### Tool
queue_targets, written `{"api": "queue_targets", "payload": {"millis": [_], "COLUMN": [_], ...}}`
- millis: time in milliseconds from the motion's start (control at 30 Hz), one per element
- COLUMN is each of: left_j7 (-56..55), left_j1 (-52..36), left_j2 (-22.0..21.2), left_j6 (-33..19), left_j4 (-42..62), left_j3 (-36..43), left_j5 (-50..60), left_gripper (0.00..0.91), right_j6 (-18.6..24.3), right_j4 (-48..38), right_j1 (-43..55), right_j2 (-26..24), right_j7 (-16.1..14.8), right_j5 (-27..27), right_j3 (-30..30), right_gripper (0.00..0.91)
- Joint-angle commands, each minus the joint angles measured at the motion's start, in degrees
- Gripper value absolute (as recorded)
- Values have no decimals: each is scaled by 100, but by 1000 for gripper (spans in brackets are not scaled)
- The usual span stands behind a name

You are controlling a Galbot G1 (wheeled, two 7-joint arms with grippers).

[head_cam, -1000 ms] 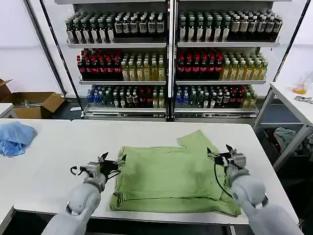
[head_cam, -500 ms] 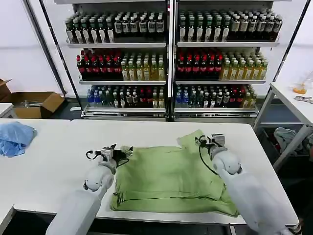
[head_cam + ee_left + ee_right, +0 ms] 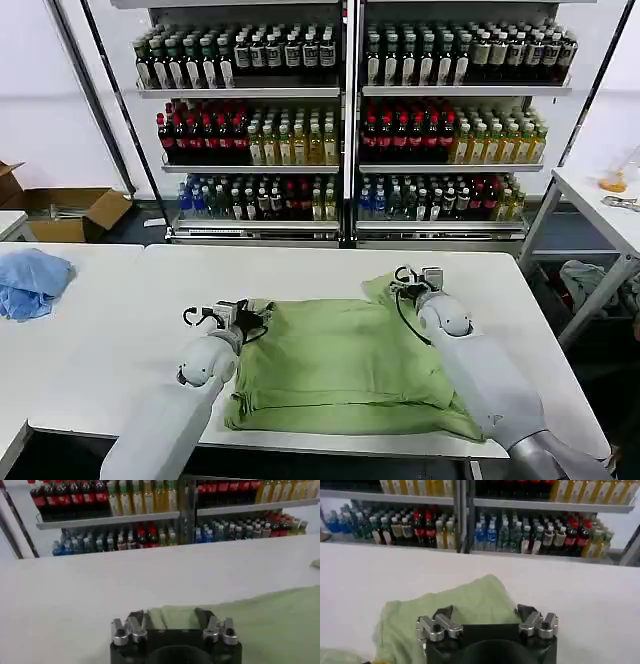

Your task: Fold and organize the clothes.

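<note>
1. The shelves (image 3: 345, 120) behind the work stand packed with rows of bottles, well back from everything that matters here.

2. The white surface (image 3: 120, 330) carries the task, with a light blue cloth (image 3: 30, 282) bunched far off toward the robot's left, well apart from the shirt.

3. The light green shirt (image 3: 345, 365) lies spread flat in the middle of the surface, partly folded. Its long axis runs roughly side to side between the two arms, with one sleeve sticking out at the far right corner and the near hem bunched along the front edge.

4. The left claw (image 3: 243, 315) sits at the shirt's far left corner. In the left wrist view its fingers (image 3: 204, 616) stand apart, with the green edge lying between them, so it looks open and set to close on that corner rather than holding it.

5. The right claw (image 3: 410, 284) is over the protruding sleeve at the far right corner. In the right wrist view its fingers (image 3: 445, 614) are likewise spread, with green fabric directly under and ahead of them; no grip is made yet.

6. Each arm is nearest its own far corner, and the cloth extends from both claws back toward the robot. The coming fold, I judge, turns on pinching both far corners and drawing them toward the near hem.
</note>
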Motion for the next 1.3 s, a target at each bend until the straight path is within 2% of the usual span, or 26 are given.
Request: {"api": "queue_targets", "payload": {"millis": [33,433,700,1300], "left_j7": [38,170,277,329], "left_j1": [69,224,500,1223], "left_j2": [8,83,211,707], "left_j6": [60,-179,-388,-398], "left_j4": [107,-81,-695,-2028], "left_j3": [6,-166,-339,-811], "left_j5": [-189,-715,-1084,-1500], "left_gripper": [30,30,30,30], "right_j6": [-69,188,442,435], "right_j4": [-627,-7,1067,3492], "right_j1": [162,-107,-501,-1778], "right_j2": [198,112,-199,-1085], "right_j7": [-53,-173,-172,-127], "right_j5": [56,93,158,301], "right_j3": [-57,-71,102,988], "right_gripper": [0,0,0,0]}}
